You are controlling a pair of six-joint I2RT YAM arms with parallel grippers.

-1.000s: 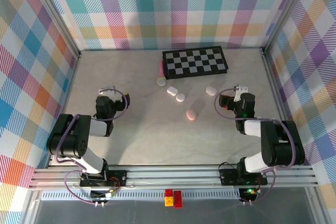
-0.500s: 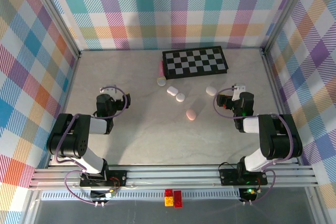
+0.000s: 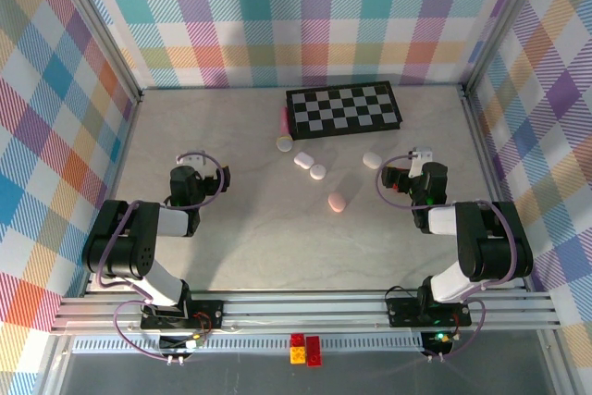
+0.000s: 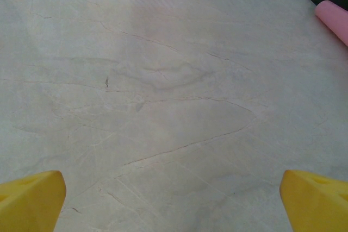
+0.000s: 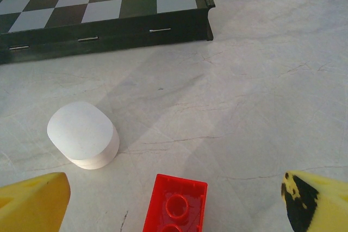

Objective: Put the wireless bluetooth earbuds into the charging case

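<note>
Yellow-fingered left gripper (image 4: 174,199), right gripper (image 5: 176,202), wide, empty

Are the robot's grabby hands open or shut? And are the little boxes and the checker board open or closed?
left gripper: open, holding nothing
right gripper: open, holding nothing
chessboard: folded shut, lying flat
white case: closed, lying flat
pink case: looks closed, lying on its own
red brick: studs down, on the table
</note>
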